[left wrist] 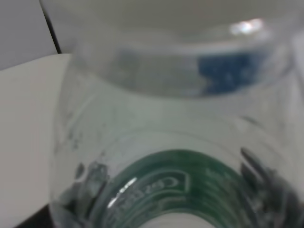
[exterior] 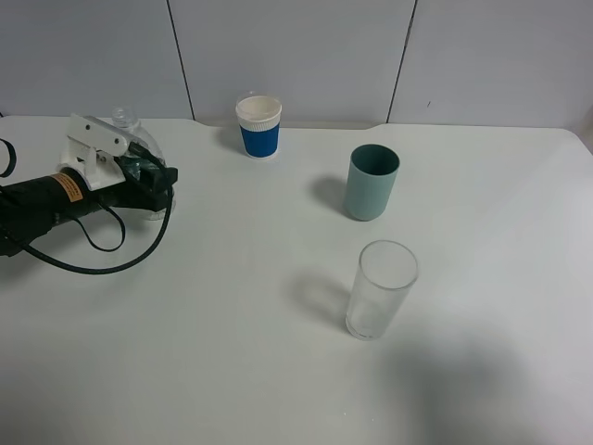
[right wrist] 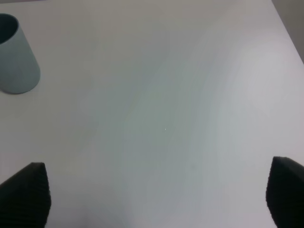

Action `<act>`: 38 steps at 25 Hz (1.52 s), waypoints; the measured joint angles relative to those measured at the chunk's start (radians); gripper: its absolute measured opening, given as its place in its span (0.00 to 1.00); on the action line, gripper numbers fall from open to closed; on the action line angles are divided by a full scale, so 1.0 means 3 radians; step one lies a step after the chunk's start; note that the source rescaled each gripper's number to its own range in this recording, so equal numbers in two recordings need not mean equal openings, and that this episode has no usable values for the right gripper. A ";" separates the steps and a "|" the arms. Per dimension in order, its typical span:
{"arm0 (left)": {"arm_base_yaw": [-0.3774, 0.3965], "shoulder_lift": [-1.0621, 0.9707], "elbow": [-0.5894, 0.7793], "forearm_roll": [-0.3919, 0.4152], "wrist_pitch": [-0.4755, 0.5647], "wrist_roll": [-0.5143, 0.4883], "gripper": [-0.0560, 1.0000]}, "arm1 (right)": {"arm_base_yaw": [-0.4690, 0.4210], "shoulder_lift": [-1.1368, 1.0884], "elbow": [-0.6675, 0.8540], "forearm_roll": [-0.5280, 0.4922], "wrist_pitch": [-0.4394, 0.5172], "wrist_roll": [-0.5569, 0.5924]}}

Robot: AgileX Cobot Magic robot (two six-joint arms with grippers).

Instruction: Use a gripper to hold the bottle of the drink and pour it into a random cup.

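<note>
The small clear bottle [exterior: 141, 141] with a green label stands at the far left of the white table [exterior: 232, 352]. My left gripper [exterior: 154, 176], a white head on a black arm, has its jaws around the bottle's body. The bottle [left wrist: 175, 118] fills the left wrist view, with dark fingers [left wrist: 88, 183] pressed against both its sides. The white paper cup [exterior: 258, 126] with a blue sleeve stands upright at the back, right of the bottle; its blue shows blurred through the bottle. My right gripper [right wrist: 152, 194] is open and empty over bare table; it is out of the exterior view.
A teal-green plastic cup [exterior: 372, 182] stands right of centre and also shows in the right wrist view [right wrist: 16, 61]. A tall clear glass tumbler [exterior: 380, 289] stands in front of it. Black cables [exterior: 102, 243] loop beside the left arm.
</note>
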 joint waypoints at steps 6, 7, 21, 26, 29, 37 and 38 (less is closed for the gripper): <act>0.0000 0.0000 0.0000 0.0000 0.0000 0.0000 0.76 | 0.0000 0.0000 0.0000 0.0000 0.0000 0.0000; 0.0000 0.0000 0.0000 0.0000 0.0000 0.0000 0.78 | 0.0000 0.0000 0.0000 0.0000 0.0000 0.0000; 0.0000 -0.0741 0.0685 -0.0335 0.0103 0.0027 0.79 | 0.0000 0.0000 0.0000 0.0000 0.0000 0.0000; 0.0000 -0.1308 0.0941 -0.0512 0.0438 0.0041 0.79 | 0.0000 0.0000 0.0000 0.0000 0.0000 0.0000; 0.0000 -0.1717 0.0996 -0.0557 0.0838 0.0002 0.79 | 0.0000 0.0000 0.0000 0.0000 0.0000 0.0000; 0.0000 -0.2656 0.0998 -0.0720 0.1822 -0.0086 0.79 | 0.0000 0.0000 0.0000 0.0000 0.0000 0.0000; 0.0000 -0.2900 0.0926 -0.0785 0.2159 -0.0098 0.79 | 0.0000 0.0000 0.0000 0.0000 0.0000 0.0000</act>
